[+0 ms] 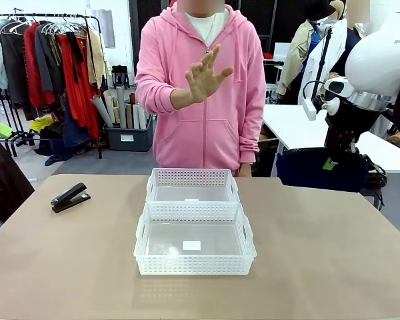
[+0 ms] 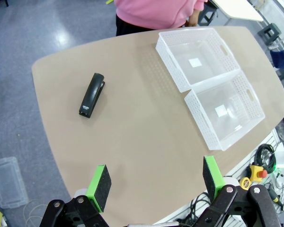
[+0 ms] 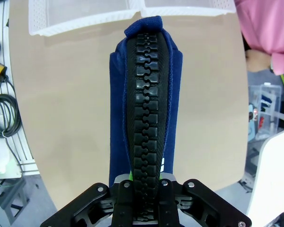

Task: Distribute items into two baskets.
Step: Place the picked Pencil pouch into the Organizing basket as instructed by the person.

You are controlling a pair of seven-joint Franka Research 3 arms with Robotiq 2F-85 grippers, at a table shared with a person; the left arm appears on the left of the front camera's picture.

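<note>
Two white lattice-walled plastic baskets, the near one (image 1: 195, 265) and the far one (image 1: 192, 177), are set touching at the table's middle, with a small white label seen on each see-through bottom. One black stapler (image 1: 70, 197) is left lying by the far left edge. One navy fabric pouch (image 3: 144, 94) with a chunky zipper is clamped in the right gripper (image 3: 144, 177) above the table's right side. The left gripper (image 2: 156, 174) is held wide open.

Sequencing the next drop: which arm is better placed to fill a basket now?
Probably right. The right gripper is shut on the pouch, raised off the table; the baskets sit empty. The left gripper is open and empty; the stapler lies on the table.
</note>
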